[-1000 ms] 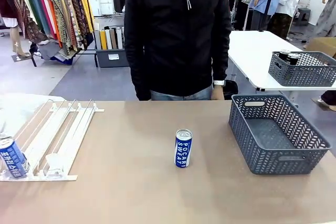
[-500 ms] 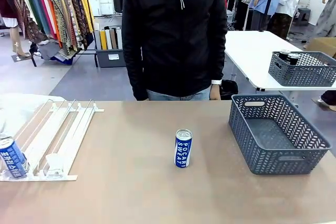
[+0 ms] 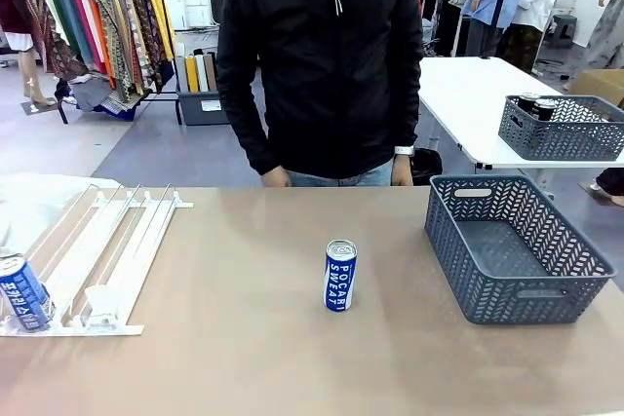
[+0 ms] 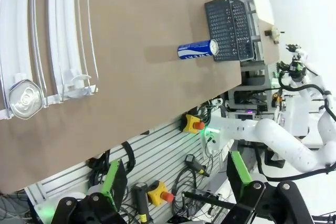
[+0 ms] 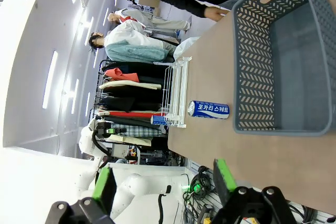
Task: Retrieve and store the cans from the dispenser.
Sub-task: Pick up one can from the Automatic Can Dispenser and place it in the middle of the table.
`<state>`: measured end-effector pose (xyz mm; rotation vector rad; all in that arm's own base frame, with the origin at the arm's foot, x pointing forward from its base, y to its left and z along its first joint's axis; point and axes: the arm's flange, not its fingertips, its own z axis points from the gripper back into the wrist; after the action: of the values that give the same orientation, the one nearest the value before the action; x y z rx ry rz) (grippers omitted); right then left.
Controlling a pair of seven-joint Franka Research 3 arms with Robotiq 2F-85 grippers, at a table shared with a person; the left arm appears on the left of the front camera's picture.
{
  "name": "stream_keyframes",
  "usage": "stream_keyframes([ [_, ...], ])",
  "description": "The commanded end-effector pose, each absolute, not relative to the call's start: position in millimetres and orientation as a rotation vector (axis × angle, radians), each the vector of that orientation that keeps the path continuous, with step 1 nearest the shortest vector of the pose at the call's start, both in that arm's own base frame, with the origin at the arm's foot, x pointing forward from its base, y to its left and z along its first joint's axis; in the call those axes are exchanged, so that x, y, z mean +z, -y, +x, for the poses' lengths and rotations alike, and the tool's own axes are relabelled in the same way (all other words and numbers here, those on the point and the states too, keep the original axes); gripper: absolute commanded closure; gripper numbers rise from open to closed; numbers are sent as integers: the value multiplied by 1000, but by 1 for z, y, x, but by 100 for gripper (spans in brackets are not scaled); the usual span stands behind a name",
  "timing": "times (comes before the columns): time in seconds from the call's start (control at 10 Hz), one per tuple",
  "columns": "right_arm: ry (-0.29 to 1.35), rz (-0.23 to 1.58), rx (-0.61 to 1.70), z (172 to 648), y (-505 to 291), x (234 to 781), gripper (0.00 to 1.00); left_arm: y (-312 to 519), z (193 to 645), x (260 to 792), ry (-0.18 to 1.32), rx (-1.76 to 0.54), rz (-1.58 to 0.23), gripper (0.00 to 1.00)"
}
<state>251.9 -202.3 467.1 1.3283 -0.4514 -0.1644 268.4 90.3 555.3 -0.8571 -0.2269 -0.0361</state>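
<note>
A white-and-clear railed dispenser [image 3: 127, 241] lies at the table's left. One blue Pocari Sweat can [image 3: 21, 291] rests at its near end against the stoppers. Another blue can [image 3: 340, 276] stands upright mid-table. The left wrist view looks down from above on the dispenser [image 4: 63, 35], the silver top of its can [image 4: 24, 98] and the mid-table can [image 4: 197, 50]; my left gripper [image 4: 176, 182] is open, high above the table edge, holding nothing. My right gripper [image 5: 164, 187] is open too, well back from the standing can [image 5: 208, 109] and the dispenser [image 5: 176, 90].
An empty grey lattice basket [image 3: 458, 241] sits at the table's right, also seen as basket [image 5: 252, 61]. A person in a black jacket [image 3: 327, 65] stands at the far edge, hands near the table. A second basket [image 3: 564, 133] with dark cans rests on a white table behind.
The person has shifted slightly to the left and brought a hand to the far table edge. The cans, dispenser and basket have not moved.
</note>
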Motion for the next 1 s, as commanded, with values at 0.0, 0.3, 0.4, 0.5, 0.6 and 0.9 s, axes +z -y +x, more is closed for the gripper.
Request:
stream_keyframes([
  [0.0, 467, 1338, -156, 253, 203, 470, 0, -90, 269, 555, 228, -36, -857, 0],
  [0.3, 467, 1338, -156, 253, 203, 470, 0, -93, 275, 559, 219, -72, -210, 0],
  [0.4, 467, 1338, -156, 253, 203, 470, 0, -92, 277, 556, 269, 1, -25, 0],
  [0.5, 467, 1338, -156, 253, 203, 470, 0, -85, 278, 555, 308, -42, 22, 0],
  [0.6, 467, 1338, -156, 253, 203, 470, 0, -77, 285, 557, 372, -65, 9, 0],
  [0.9, 467, 1338, -156, 253, 203, 470, 0, -92, 283, 570, 282, -94, -128, 0],
])
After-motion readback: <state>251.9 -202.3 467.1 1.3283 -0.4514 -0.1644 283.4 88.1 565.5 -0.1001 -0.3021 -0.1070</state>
